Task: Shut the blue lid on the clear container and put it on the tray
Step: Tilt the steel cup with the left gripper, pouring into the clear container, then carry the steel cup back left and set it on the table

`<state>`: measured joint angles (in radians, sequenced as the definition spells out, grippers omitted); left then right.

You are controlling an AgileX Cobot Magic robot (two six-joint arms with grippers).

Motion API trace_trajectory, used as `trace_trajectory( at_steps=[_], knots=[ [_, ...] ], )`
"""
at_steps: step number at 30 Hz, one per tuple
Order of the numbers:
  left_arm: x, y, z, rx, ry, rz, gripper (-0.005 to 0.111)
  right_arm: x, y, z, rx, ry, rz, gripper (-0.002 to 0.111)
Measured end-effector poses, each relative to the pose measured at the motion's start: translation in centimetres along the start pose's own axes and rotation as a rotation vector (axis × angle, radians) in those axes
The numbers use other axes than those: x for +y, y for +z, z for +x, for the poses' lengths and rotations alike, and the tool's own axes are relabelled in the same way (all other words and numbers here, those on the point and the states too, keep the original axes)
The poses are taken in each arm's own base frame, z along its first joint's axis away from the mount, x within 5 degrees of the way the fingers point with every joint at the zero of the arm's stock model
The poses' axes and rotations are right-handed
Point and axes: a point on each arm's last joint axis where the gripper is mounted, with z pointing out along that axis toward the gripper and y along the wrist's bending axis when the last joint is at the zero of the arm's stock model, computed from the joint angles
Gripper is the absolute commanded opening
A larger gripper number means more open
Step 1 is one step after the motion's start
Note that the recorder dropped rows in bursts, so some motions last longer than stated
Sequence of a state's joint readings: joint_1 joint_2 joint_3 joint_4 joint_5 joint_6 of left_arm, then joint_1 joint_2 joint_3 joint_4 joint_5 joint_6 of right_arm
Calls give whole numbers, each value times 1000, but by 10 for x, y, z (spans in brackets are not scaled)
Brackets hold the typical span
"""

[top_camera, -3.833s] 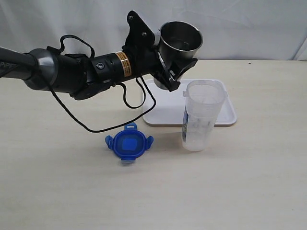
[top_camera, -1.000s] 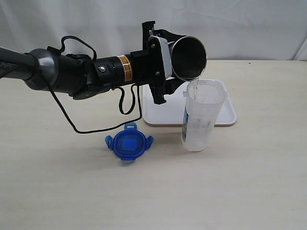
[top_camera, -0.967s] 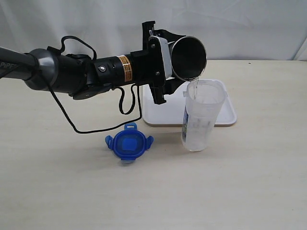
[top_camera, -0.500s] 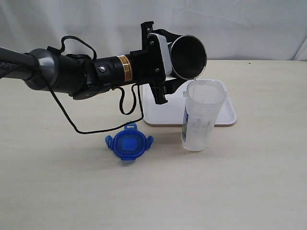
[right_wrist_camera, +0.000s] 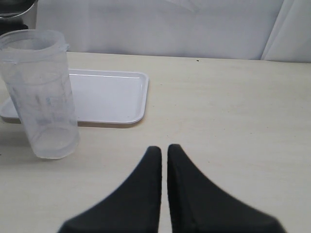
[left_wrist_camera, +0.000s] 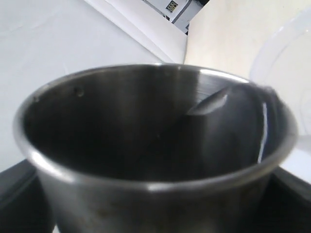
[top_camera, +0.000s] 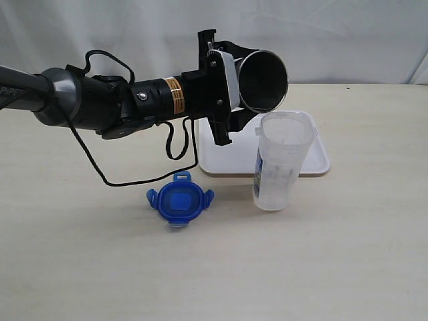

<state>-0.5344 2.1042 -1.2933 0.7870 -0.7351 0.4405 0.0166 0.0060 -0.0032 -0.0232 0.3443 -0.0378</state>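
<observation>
Presently: blue lid is laid flat on the table, beside the clear container, which is stood open just before the tray. Steel tumbler is clamped, tipped, in the left gripper; right gripper is closed, empty. Tumbler is best righted and lifted clear, container unbumped.

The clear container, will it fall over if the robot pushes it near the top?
Probably, yes: the clear container is tall and narrow on a small base, so a high push could tip it. Its thin see-through plastic looks light, so a low push would likely slide it along the table.
</observation>
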Motion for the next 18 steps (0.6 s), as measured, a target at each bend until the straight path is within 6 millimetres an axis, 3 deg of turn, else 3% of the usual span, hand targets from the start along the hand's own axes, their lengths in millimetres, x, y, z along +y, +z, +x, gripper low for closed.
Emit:
trace_trajectory(
  at_steps=[15, 18],
  knots=[
    [0, 0, 0, 0, 27, 0, 0, 0, 0, 0, 0, 0, 0, 5],
    [0, 0, 0, 0, -64, 0, 0, 0, 0, 0, 0, 0, 0, 5]
  ],
)
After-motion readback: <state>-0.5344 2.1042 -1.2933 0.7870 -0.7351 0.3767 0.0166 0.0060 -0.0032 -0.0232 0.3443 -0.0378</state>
